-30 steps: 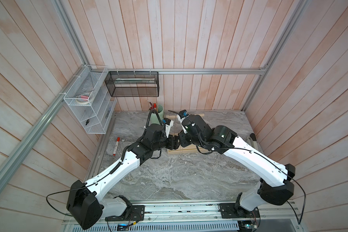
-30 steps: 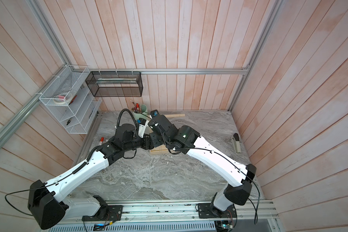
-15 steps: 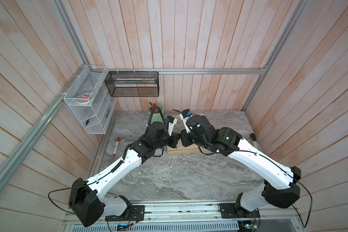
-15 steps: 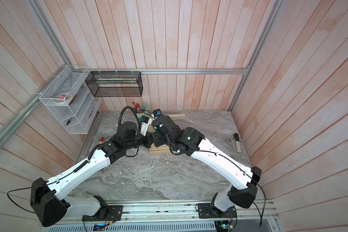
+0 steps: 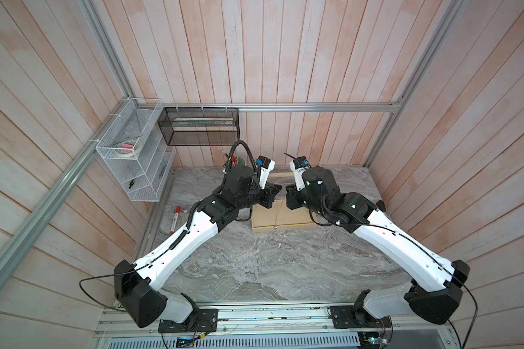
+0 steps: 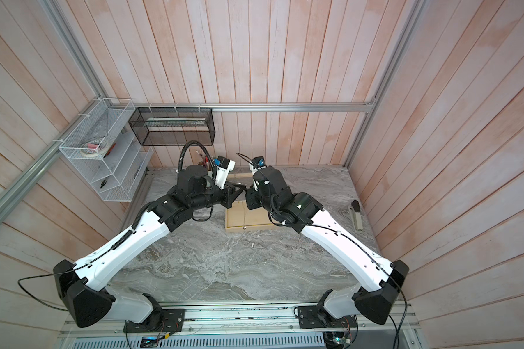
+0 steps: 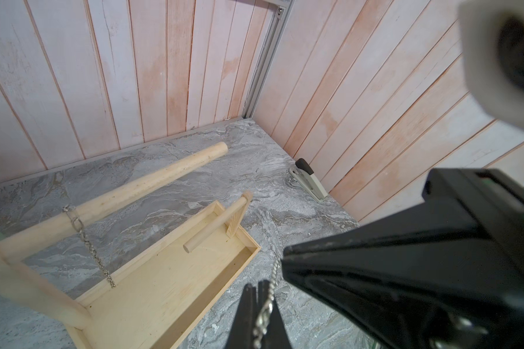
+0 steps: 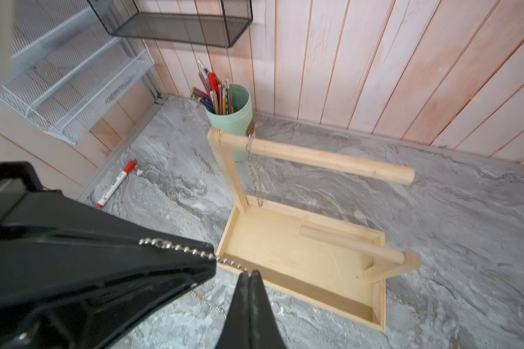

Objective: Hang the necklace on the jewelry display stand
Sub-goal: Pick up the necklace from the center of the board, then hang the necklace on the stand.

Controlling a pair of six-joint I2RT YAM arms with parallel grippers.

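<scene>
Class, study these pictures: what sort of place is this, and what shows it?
Probably a staged desk corner for robot trials: a wall-hung wire shelf, a pen cup on the tabletop, and two robot arms mounted at its front edge.

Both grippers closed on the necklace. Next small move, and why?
Probably carry both grippers together toward the open end of the top bar, keeping the necklace stretched. The left gripper and right gripper each pinch it, a short span between them, apart from the bar; the bar's open end is bare.
</scene>
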